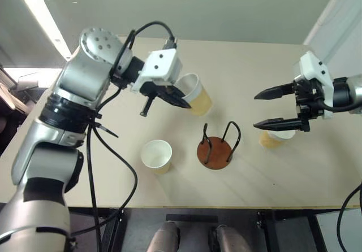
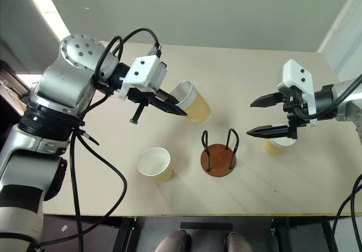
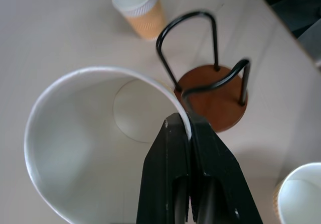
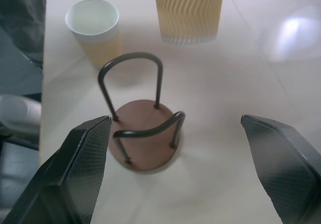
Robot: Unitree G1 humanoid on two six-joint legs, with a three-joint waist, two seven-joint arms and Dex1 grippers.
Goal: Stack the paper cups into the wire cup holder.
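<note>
My left gripper [image 1: 184, 103] is shut on the rim of a paper cup [image 1: 196, 94], which hangs tilted above the table, up and to the left of the wire cup holder [image 1: 216, 150]. The left wrist view shows the two fingers [image 3: 170, 174] pinching the white rim, with the cup's inside [image 3: 85, 148] facing the camera. A second paper cup [image 1: 156, 155] stands upright to the left of the holder. The third cup [image 1: 276, 138] stands to the holder's right, partly under my right gripper [image 1: 257, 111], which is open and holds nothing.
The beige table [image 1: 254, 54] reaches a grey wall at the back, and its front edge [image 1: 226, 207] runs close below the holder. A black cable [image 1: 113, 167] loops down from my left arm over the table's front left part.
</note>
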